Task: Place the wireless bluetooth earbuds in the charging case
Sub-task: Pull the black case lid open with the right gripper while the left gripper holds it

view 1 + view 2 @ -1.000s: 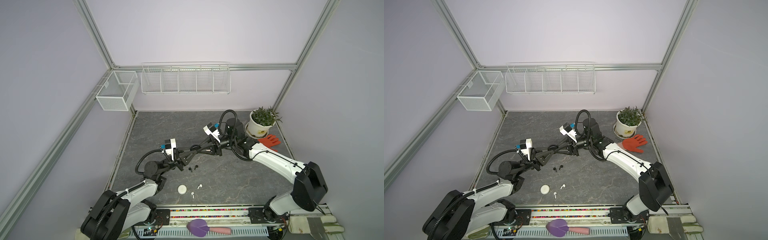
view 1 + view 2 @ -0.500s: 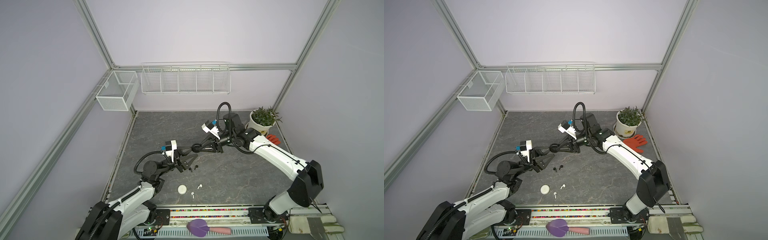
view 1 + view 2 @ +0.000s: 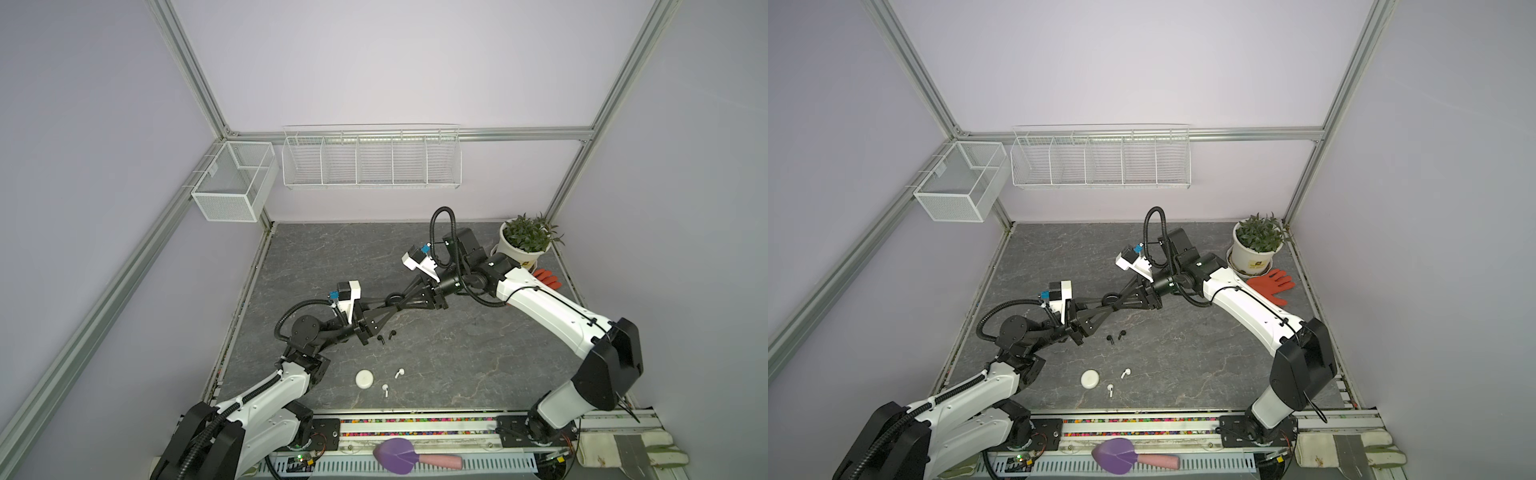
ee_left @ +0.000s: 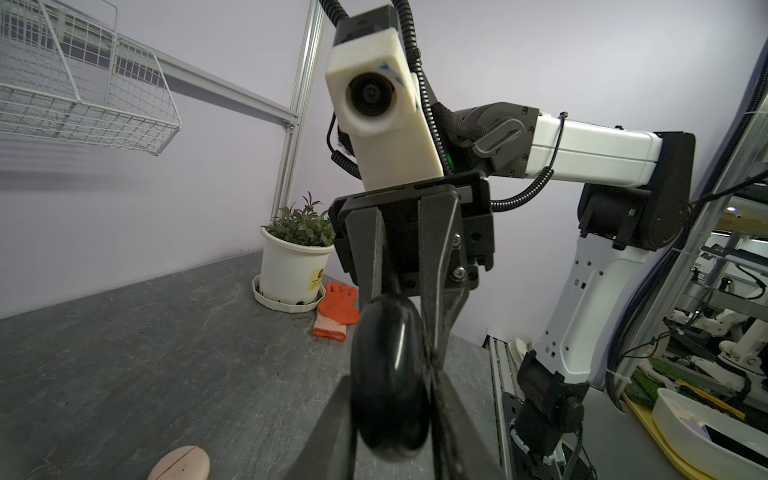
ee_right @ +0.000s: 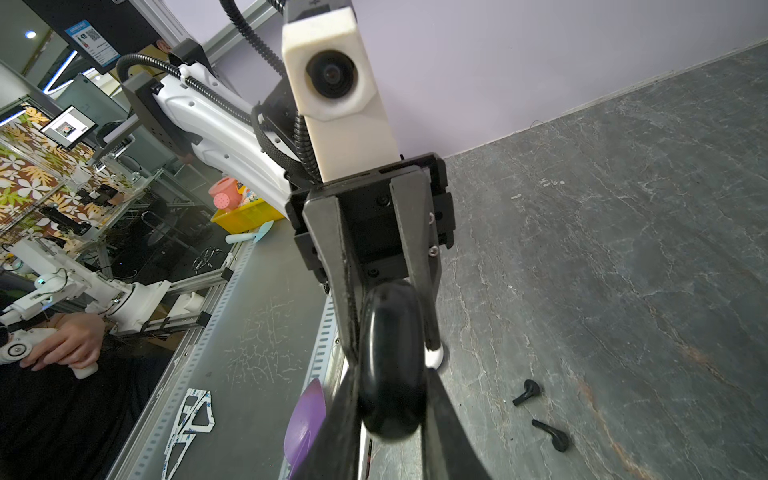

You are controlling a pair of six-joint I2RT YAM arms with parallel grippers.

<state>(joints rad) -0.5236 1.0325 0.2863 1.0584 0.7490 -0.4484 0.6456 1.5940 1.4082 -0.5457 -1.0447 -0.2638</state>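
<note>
You are pinching the black case (image 4: 386,374) with the left gripper (image 4: 390,399), its fingers pressing both sides. The right gripper (image 5: 390,386) is clamping the same case from the opposite end. The black earbuds (image 5: 528,391) are lying on the table (image 3: 457,353) near the left fingers, untouched; the white earbuds (image 3: 400,372) are lying farther off.
</note>
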